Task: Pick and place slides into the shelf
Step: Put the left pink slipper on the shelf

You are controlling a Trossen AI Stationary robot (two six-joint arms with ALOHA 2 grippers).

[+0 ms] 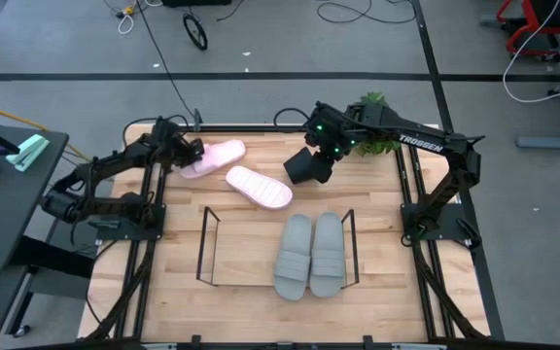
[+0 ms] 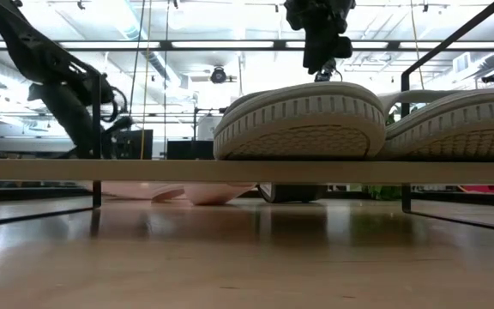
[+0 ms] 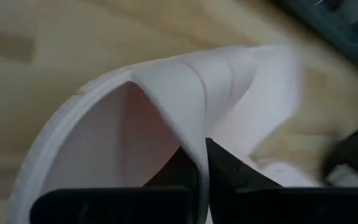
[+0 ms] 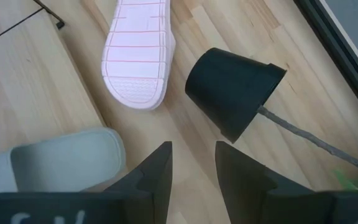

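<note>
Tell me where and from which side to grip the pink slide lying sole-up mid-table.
The upside-down pink slide shows only its ribbed sole, the strap hidden beneath. Grip it across the narrow width at mid-length, coming straight down from above, fingers on the two long edges. The right gripper, open and hovering nearby, seems better placed.

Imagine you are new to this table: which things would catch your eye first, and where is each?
Most striking are the two grey slides side by side in the right half of the wire shelf. Behind the shelf, one pink slide lies sole-up beside a tipped black plant pot, with the right gripper above the pot, jaws open. At the table's back left, the left gripper grips the other pink slide by its strap.
</note>
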